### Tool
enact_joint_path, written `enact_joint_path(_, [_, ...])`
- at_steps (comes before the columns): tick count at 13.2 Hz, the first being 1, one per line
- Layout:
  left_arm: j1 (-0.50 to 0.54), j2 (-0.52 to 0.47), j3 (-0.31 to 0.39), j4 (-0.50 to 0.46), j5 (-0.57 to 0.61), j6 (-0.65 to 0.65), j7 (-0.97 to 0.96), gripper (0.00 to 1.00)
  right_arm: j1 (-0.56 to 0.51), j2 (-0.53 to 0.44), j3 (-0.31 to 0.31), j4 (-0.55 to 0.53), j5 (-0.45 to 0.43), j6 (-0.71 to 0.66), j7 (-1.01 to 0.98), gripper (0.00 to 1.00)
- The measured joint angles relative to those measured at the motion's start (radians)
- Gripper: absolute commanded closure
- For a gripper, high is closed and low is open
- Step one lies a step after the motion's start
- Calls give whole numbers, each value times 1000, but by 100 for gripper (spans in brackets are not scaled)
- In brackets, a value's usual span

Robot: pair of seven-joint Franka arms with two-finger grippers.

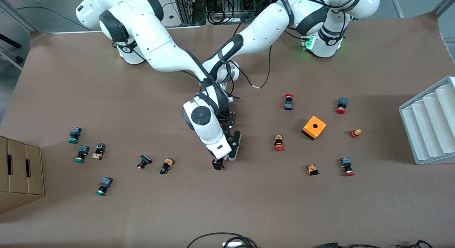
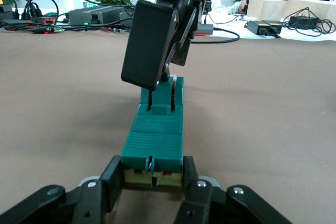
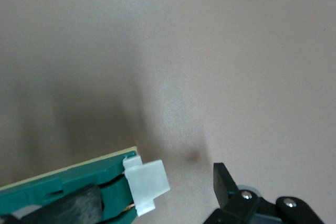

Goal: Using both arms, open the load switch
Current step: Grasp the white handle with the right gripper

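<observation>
The load switch [image 2: 156, 132] is a narrow dark-green block lying low along the brown table at mid-table. My left gripper [image 2: 152, 174] is shut on one end of it, a finger pressed on each side. At the switch's other end is its white sliding piece [image 3: 147, 185]. My right gripper [image 3: 157, 192] stands open around that end; one finger [image 3: 226, 182] is clear of the white piece, and the other lies against the green body. In the front view the right arm's wrist [image 1: 204, 121] crosses over the left arm and hides the switch and the left gripper.
Small push buttons are scattered on the table: green-capped ones [image 1: 74, 135] toward the right arm's end, red-capped ones [image 1: 278, 142] and an orange cube [image 1: 314, 127] toward the left arm's end. A cardboard box [image 1: 19, 173] and a grey ridged tray [image 1: 430, 123] stand at the table's ends.
</observation>
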Motion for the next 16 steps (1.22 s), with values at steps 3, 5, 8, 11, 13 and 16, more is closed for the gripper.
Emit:
enact_joint_path(3, [0,0,0,0,0,0,0,47,0,1,0,0,1,1,2,15])
enact_joint_path(5, [0,0,0,0,0,0,0,47,0,1,-1,0,3,1,3,15])
enact_joint_path(8, [0,0,0,0,0,0,0,47,0,2,-1,0,7,1,4,18])
enact_joint_path(11, [0,0,0,0,0,0,0,47,1,3,2,0,13,-3,5,26])
enact_joint_path(13, [0,0,0,0,0,0,0,47,1,3,2,0,18,-5,5,26])
enact_joint_path(16, [0,0,0,0,0,0,0,47,1,3,-1,-2,52,-5,5,29])
